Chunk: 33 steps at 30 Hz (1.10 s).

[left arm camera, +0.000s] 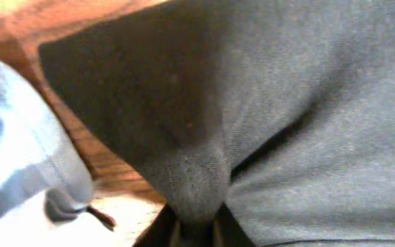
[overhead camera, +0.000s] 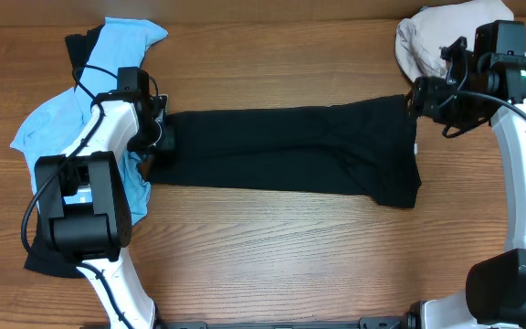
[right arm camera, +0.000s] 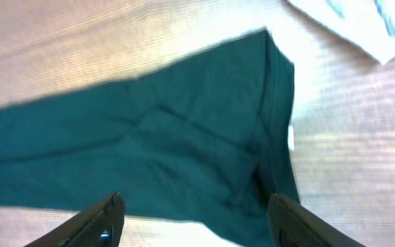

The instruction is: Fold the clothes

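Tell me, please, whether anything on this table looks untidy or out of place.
The black shirt lies as a long band, but its right end flares wider and crooked. The left claw pinches its left end into a bunch. A light blue garment and a beige garment lie crumpled at the sides.

Brown wood-grain table [overhead camera: 272,247] filling the overhead view from edge to edge, grain running side to side under soft, even light; washed pale by glare in the right wrist view, reddish-brown and blurred in the upper left corner of the left wrist view.
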Each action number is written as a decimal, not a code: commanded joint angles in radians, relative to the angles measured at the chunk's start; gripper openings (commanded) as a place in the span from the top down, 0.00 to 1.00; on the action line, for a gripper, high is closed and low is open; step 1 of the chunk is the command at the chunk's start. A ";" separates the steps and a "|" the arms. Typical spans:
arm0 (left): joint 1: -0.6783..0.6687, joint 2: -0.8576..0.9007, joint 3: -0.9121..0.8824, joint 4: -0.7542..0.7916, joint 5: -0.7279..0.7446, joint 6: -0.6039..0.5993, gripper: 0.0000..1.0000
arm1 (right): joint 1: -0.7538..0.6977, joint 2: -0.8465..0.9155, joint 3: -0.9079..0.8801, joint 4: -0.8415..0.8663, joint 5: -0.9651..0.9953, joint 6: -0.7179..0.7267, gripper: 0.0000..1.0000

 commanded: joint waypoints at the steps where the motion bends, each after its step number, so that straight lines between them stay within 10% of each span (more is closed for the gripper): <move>1: -0.002 0.081 -0.072 -0.053 0.014 -0.063 0.96 | -0.001 -0.003 0.006 0.035 -0.061 0.015 0.29; 33: 0.052 -0.153 0.285 -0.376 -0.114 0.152 0.96 | -0.001 -0.003 0.006 -0.059 -0.081 0.014 0.28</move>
